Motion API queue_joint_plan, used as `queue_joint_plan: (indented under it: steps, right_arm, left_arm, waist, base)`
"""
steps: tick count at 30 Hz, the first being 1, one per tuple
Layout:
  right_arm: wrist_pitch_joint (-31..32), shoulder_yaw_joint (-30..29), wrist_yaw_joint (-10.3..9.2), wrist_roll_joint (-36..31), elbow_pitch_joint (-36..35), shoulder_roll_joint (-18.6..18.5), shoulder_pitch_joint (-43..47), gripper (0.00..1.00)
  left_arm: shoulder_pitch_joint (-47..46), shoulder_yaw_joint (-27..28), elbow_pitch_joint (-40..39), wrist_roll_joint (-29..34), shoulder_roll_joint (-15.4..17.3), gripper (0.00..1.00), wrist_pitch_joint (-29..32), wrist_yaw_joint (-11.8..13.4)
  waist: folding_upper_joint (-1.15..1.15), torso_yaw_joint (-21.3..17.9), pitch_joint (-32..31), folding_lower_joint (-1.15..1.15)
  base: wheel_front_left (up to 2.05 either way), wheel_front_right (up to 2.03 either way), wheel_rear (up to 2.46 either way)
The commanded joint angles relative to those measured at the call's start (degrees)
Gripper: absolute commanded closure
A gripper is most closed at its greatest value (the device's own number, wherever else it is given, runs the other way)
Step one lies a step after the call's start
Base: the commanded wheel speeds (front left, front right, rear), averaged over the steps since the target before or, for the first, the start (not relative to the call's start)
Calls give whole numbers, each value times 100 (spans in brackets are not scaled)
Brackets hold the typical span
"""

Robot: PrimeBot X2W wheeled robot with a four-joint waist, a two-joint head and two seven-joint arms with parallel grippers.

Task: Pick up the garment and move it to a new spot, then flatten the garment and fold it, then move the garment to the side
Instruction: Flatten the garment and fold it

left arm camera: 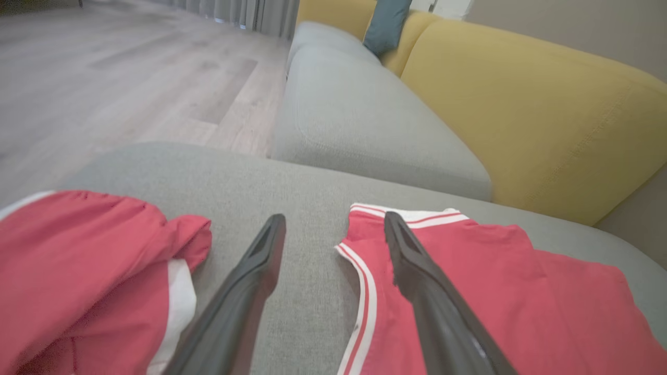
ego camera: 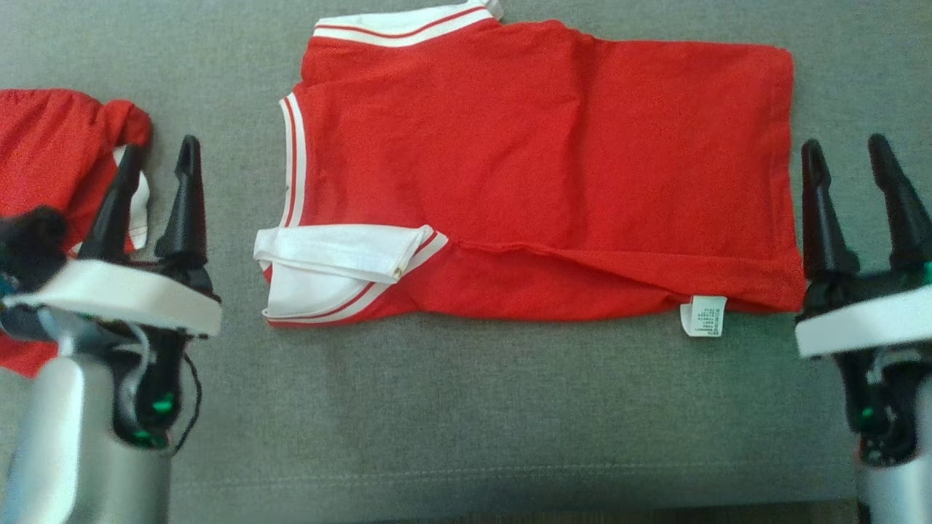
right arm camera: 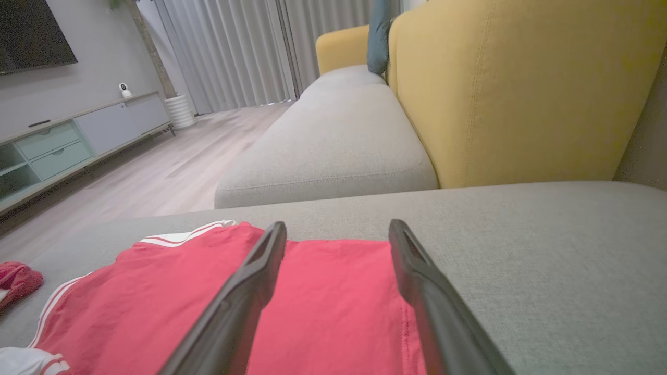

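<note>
A grey sofa cushion (ego camera: pixel 466 407) carries a folded red garment (ego camera: pixel 539 167) and a crumpled red cloth (ego camera: pixel 44 153).

Grey sofa (right arm camera: pixel 333 140), yellow backrests (right arm camera: pixel 510 88), wood floor (right arm camera: pixel 187 156), grey curtains (right arm camera: pixel 229 52), low cabinet (right arm camera: pixel 62 140).

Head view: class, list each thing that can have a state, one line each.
Red shirt: folded, lying flat on grey cushion.
Second red garment: crumpled in a heap.
Left claw: open, empty.
Right claw: open, empty.

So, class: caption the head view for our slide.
Folded red garment on a grey cushion, open left fingers and right fingers flanking it, empty.
</note>
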Motion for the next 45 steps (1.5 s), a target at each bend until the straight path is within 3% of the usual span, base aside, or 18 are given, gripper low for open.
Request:
queue_joint_plan:
  steps: [1,8,17,29,39,45]
  right_arm:
    - [-79,138,-4,-51,-232,-74,35,0]
    - [-698,398,-4,-302,-326,-52,693,0]
    - [-789,466,-4,-316,-256,115,1201,0]
    - [-662,377,-4,-256,-109,118,1316,0]
    - [431,20,-4,-234,23,196,1681,0]
    - [681,-114,-4,-306,16,241,1524,0]
  left_arm:
    - [-1,167,-230,84,116,0,-76,25]
    - [613,-67,-484,715,-106,0,-934,327]
    - [1248,-317,-592,1130,-151,0,-1103,589]
    - [1300,-492,-473,1117,-52,0,-898,515]
    - [1526,-663,54,709,-129,0,-190,395]
    - [1404,-624,246,516,-115,0,-20,327]
  waist:
    - [0,-1,-25,0]
    - [0,-13,-287,0]
    - [0,-54,-544,0]
    - [0,-66,-604,0]
    - [0,-137,-387,0]
    - [0,-121,-185,0]
  base:
    - [0,0,0]
    - [0,0,0]
    - [0,0,0]
    - [0,0,0]
    - [0,0,0]
    - [0,0,0]
